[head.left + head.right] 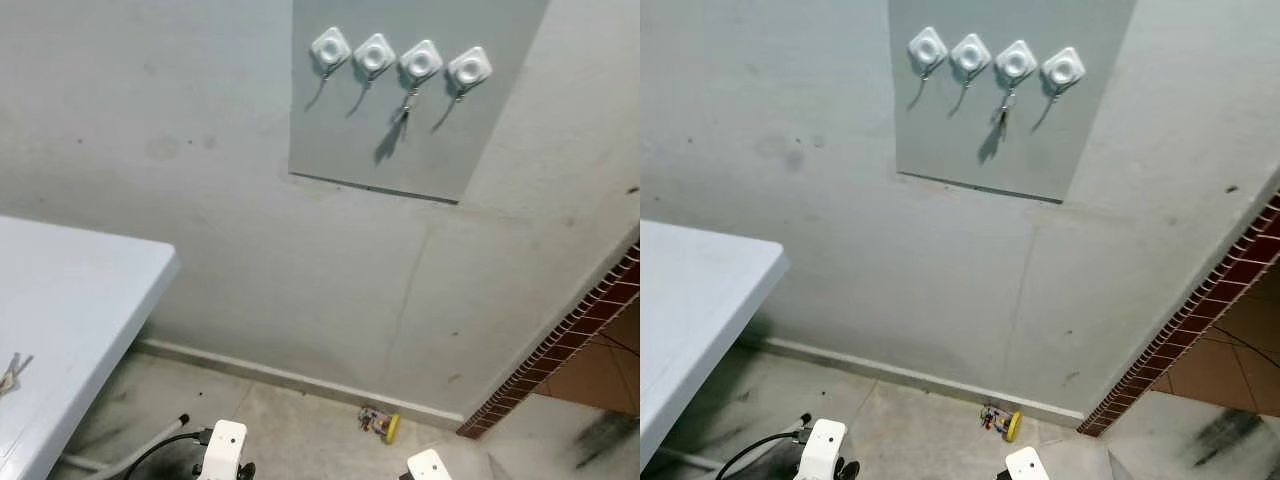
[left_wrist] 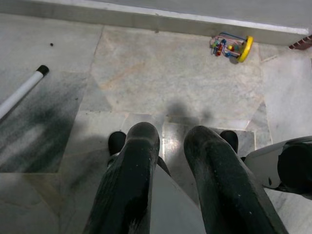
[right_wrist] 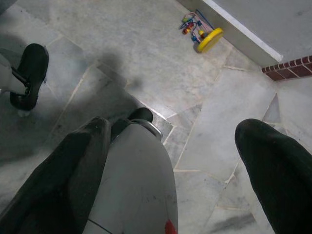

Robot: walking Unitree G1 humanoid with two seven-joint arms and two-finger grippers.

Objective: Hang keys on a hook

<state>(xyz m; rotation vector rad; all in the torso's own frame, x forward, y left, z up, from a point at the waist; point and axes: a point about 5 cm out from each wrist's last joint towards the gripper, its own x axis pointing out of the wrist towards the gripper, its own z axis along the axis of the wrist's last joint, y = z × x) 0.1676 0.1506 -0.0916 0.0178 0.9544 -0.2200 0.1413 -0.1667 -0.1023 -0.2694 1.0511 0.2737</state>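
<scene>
A grey panel (image 1: 420, 100) on the wall carries four white hooks in a row, and a set of keys (image 1: 402, 112) hangs from the third hook (image 1: 421, 62) counting from the robot's left, casting a dark shadow on the panel below it. Even so, the hanging itself looks not yet done, and the step in hand is heading for the keys on the table. Both arms hang low over the stone floor. The left gripper (image 2: 170, 161) has its black fingers a narrow gap apart with nothing between them; the right gripper (image 3: 185, 161) has its fingers spread wide, also empty. A white table (image 1: 70, 300) stands to the robot's left, with another set of keys at its near edge. A yellow bead toy (image 1: 380, 424) lies on the floor against the skirting. The next move probably calls for reaching toward the keys on the table.
</scene>
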